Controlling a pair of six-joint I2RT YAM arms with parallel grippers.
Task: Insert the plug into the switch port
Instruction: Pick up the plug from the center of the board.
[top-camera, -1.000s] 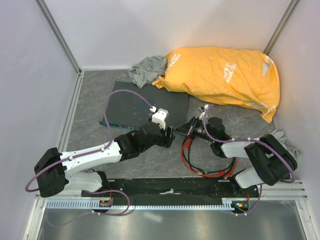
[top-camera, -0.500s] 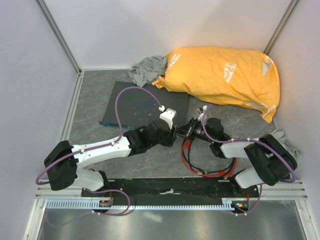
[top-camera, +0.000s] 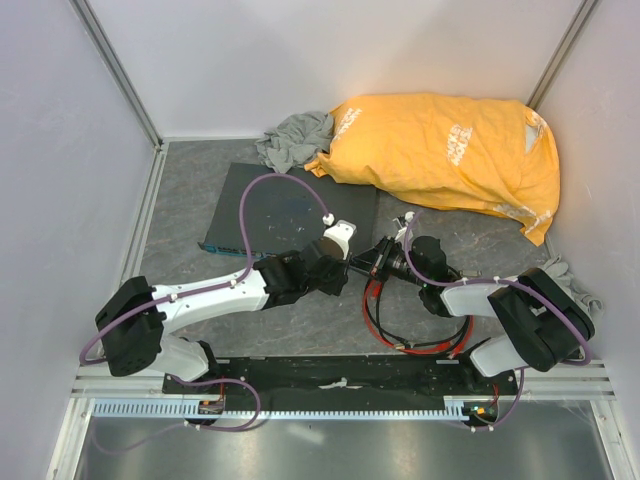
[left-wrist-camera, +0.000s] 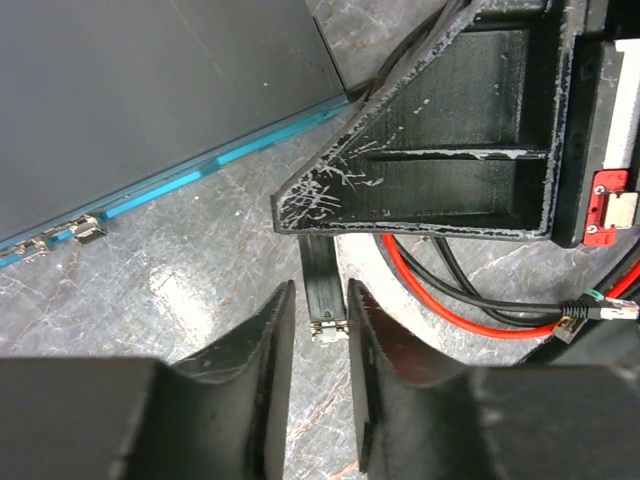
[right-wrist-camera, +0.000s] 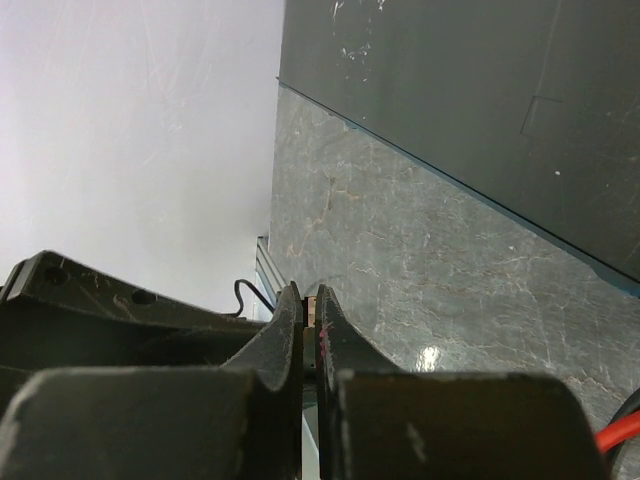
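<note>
Flat dark grey switch box (top-camera: 290, 205): its blue-green port row (left-wrist-camera: 75, 232) is lying apart from the plug.
Right gripper (right-wrist-camera: 310, 300): clamping the small plug (left-wrist-camera: 328, 325) of the flat black cable (left-wrist-camera: 450, 312).
Left gripper (left-wrist-camera: 320, 300): straddling the plug, jaws slightly apart; an off-centre squeeze is risking twisting it loose.

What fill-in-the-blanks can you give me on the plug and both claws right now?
1. The right claw is ___ on the plug.
2. The plug sits ___ the left claw's fingers.
3. The plug's cable is ___.
Missing words: shut; between; black.
</note>
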